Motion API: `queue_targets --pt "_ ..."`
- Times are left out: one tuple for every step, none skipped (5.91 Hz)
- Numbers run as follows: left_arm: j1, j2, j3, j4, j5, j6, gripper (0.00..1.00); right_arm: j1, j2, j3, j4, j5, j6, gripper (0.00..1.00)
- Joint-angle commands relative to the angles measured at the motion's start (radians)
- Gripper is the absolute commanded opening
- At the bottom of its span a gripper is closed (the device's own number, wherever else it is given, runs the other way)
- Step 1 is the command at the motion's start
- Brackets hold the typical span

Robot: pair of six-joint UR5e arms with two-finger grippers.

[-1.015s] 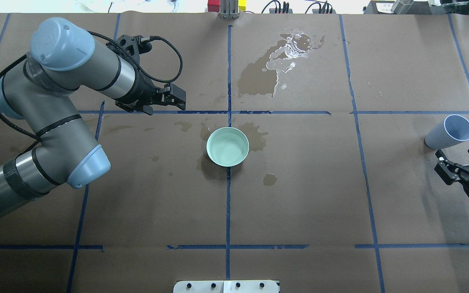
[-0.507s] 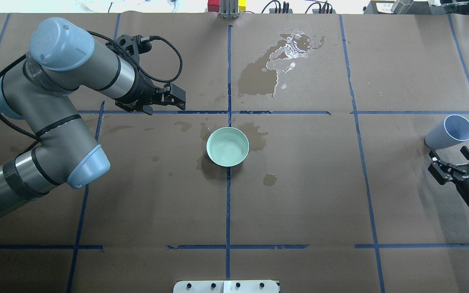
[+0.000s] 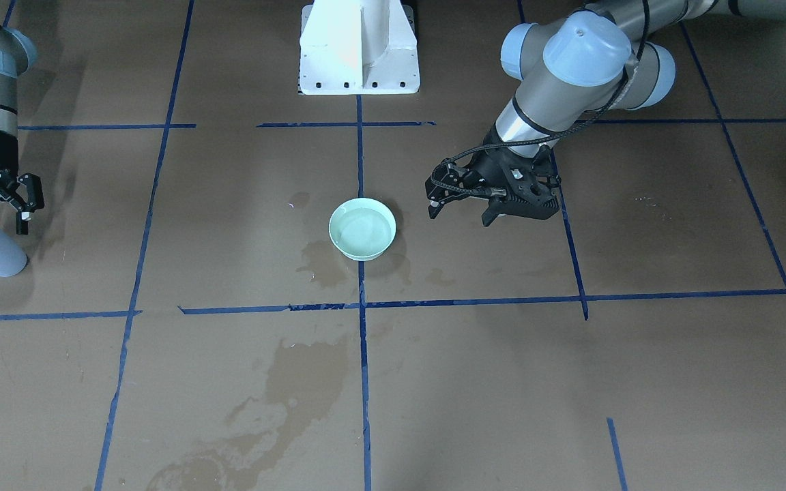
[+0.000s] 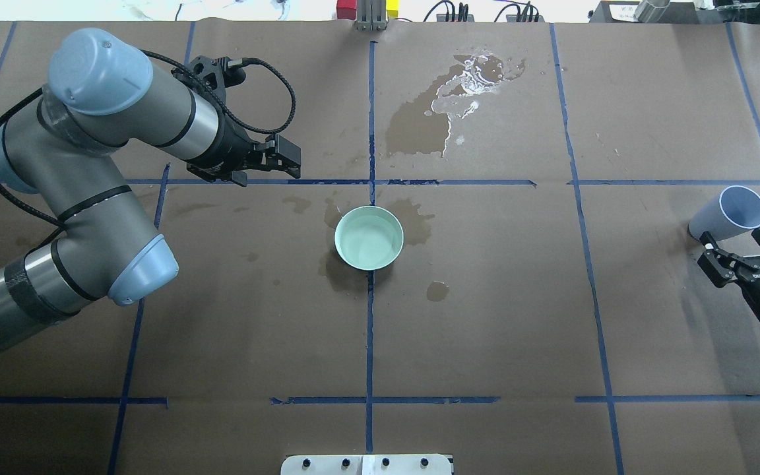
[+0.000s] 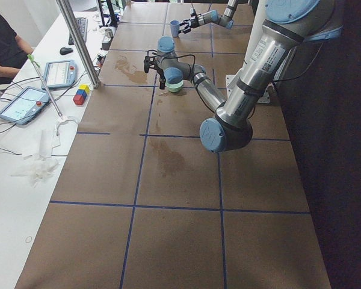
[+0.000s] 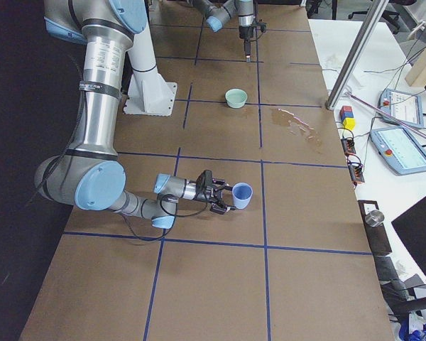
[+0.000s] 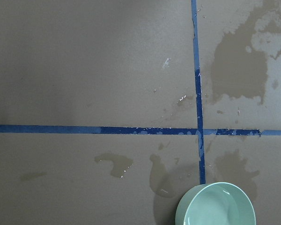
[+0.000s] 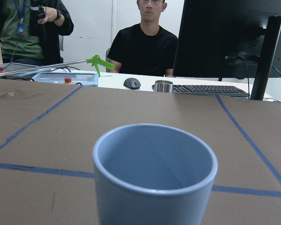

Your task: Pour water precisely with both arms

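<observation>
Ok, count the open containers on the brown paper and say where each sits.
2. A mint-green bowl sits at the centre, on a blue tape line; a pale blue cup stands near the robot's right-hand edge. None appears hidden.

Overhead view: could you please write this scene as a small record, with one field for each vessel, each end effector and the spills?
bowl: pale green bowl, upright at the table centre
water: glossy sheen inside the bowl
cup: light blue cup, upright, far on the robot's right
left end effector: open, empty, apart from the bowl
right end effector: open, close to the cup, not shut on it
spills: shiny puddle beyond the bowl; dark stains around it
</observation>
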Motion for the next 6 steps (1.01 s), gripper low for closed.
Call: queue_targets --pt "0.0 0.0 0.0 0.0 0.0 0.0 1.0 0.046 0.024 -0.004 -0.002 0.028 0.001 0.99" --pt "0.0 0.0 0.0 0.0 0.0 0.0 1.0 0.048 0.03 -0.018 -0.002 0.03 0.001 0.99" --pt "0.0 0.0 0.0 0.0 0.0 0.0 1.0 0.049 0.032 -0.018 -0.003 0.029 0.001 0.99" --pt "0.0 0.0 0.0 0.0 0.0 0.0 1.0 0.048 0.033 -0.018 -0.005 0.029 0.001 0.99" --pt "0.0 0.005 0.0 0.0 0.0 0.0 1.0 0.057 0.061 -0.024 -0.006 0.042 0.0 0.99" --pt "0.0 0.005 0.0 0.0 0.0 0.0 1.0 0.074 0.079 -0.044 -0.003 0.067 -0.005 0.99"
